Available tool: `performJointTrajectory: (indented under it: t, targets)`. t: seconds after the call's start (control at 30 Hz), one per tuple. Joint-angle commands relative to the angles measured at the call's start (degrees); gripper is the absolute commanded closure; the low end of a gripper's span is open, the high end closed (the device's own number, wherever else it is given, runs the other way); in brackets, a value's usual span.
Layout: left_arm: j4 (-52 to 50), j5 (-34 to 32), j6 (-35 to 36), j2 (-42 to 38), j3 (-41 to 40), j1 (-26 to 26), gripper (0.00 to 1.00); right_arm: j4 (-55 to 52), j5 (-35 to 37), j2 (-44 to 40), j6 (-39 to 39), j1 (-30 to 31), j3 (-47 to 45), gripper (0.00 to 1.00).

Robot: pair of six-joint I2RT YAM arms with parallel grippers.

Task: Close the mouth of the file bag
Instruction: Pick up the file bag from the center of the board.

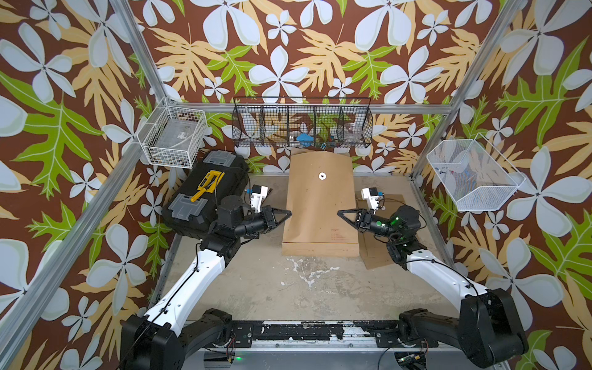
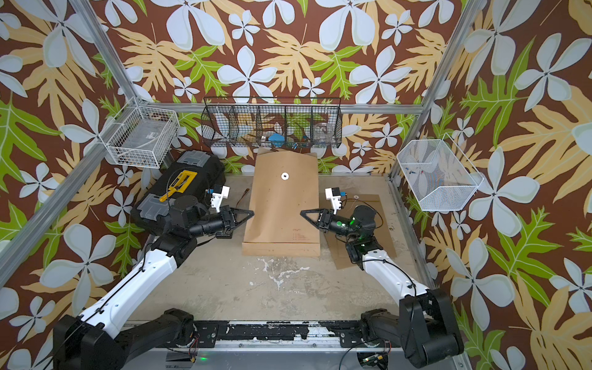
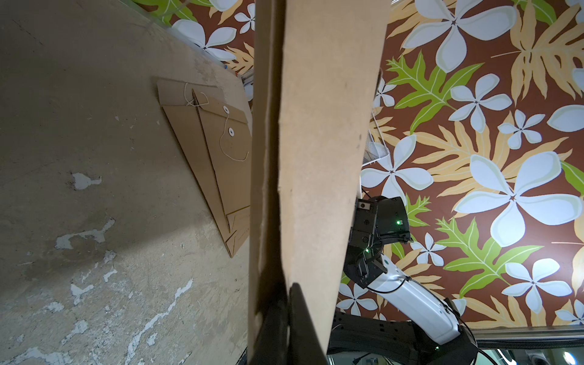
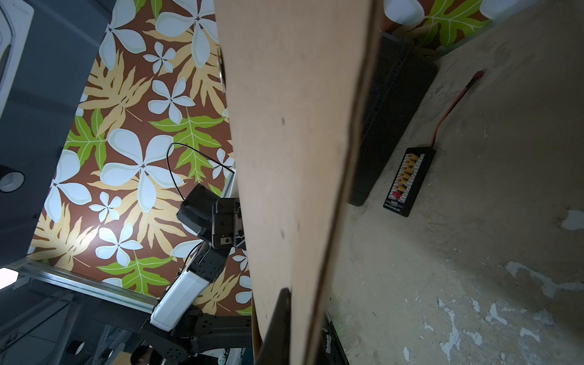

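The left gripper (image 1: pixel 286 214) and right gripper (image 1: pixel 342 214) are each pinched tight on a long side edge of the kraft file bag (image 1: pixel 320 205), holding it raised over the table (image 1: pixel 288 288) middle. Gripping opposite edges probably keeps it taut, so its far mouth beyond the white button (image 1: pixel 322 175) can be folded

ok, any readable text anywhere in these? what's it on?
Nothing legible.
On the file bag, low down: reddish print, too small to read.
On the black connector board: a label, blurred.
On the clear box in the white basket: a sticker, blurred.
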Motion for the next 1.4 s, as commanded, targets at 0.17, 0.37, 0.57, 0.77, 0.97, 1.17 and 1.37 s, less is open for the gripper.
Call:
performJointTrajectory:
  t: [0.17,0.37,0.57,0.77,0.97,1.17,1.37]
  targets:
    - [17.06,7.72,-11.19,-0.75,-5.77,4.97,0.34,-3.59,1.73,-1.09,-3.56,0.17,4.16,1.00]
    - [19.29,8.23,-7.81,2.44,-7.75,5.79,0.10,-4.65,0.81,-0.62,-3.83,0.17,6.80,1.00]
    - [28.95,10.68,-10.12,8.48,-10.03,5.42,0.04,-4.00,-1.09,-0.58,-3.17,0.51,8.16,1.00]
    - [39.98,13.15,-14.35,12.33,-6.15,4.24,0.06,-3.01,-3.57,-1.21,-3.07,1.74,6.05,1.00]
    - [47.46,15.07,-17.14,19.64,-0.81,4.21,0.20,-0.71,-5.15,-3.06,-2.72,2.30,3.80,1.00]
    - [60.97,15.02,-25.19,24.80,2.81,5.59,0.39,-2.54,-5.57,-4.88,-4.66,2.29,2.51,1.00]
    - [57.27,14.39,-21.66,23.99,4.59,6.78,0.56,-3.26,-5.43,-4.73,-5.89,2.30,1.85,1.00]
